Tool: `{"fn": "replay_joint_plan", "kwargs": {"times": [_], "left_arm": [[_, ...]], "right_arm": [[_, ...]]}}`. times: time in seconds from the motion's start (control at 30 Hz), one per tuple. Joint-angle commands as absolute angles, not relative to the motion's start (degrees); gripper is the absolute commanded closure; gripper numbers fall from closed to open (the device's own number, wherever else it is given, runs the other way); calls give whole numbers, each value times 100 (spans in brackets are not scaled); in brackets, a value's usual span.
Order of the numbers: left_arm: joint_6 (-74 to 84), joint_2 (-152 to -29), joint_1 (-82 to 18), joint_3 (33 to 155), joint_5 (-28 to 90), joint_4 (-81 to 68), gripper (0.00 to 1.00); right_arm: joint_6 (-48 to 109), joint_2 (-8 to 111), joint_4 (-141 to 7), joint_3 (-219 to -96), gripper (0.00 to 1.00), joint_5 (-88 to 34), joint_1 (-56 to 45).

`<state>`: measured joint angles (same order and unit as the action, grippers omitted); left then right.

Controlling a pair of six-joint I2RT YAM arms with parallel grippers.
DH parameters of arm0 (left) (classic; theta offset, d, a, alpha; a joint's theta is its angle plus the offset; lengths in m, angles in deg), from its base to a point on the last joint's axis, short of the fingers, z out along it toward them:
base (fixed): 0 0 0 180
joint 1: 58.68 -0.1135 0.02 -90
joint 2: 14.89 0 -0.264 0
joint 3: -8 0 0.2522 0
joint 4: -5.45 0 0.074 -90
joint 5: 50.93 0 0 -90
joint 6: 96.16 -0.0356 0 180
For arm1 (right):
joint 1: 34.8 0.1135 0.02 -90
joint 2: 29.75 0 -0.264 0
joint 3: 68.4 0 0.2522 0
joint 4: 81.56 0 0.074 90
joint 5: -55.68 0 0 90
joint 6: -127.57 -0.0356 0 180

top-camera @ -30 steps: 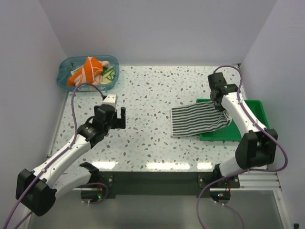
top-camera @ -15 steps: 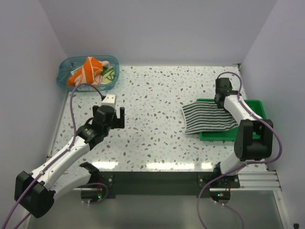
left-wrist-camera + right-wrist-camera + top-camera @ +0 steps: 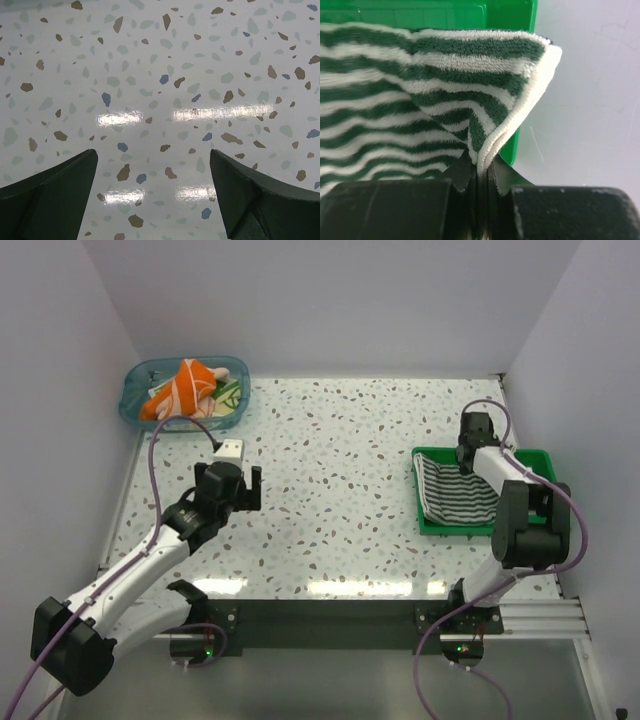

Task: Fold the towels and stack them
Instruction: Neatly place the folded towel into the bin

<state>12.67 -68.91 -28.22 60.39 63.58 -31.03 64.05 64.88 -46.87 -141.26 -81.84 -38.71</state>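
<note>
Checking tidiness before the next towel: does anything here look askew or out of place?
The striped towel lies rumpled in the green tray, one corner pinched up by the right gripper. The orange towel and green towel sit bunched, unfolded, in the blue bin.

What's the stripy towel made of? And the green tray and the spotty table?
The striped towel looks like soft terry cloth: fuzzy loops show along its folded edge. The green tray seems smooth, hard plastic, slightly shiny. The table looks like glossy speckled stone or an imitation; lights reflect off it.
</note>
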Motion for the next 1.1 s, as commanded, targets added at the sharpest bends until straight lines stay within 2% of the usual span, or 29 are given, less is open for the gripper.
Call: {"fn": "replay_joint_plan", "kwargs": {"times": [0.0, 0.67, 1.07], "left_arm": [[1195, -6938, -2800, 6043, 6508, -2791, 0], [1204, -7088, -2800, 6079, 6517, -2808, 0], [1221, -7176, -2809, 6096, 6526, -2808, 0]], "right_arm": [[6570, 6700, -5145, -14175, 100, -8459, -3876], [6342, 7536, -5470, -14404, 100, -8977, -4051], [6359, 7650, -5795, -14492, 100, -9162, -4315]]}}
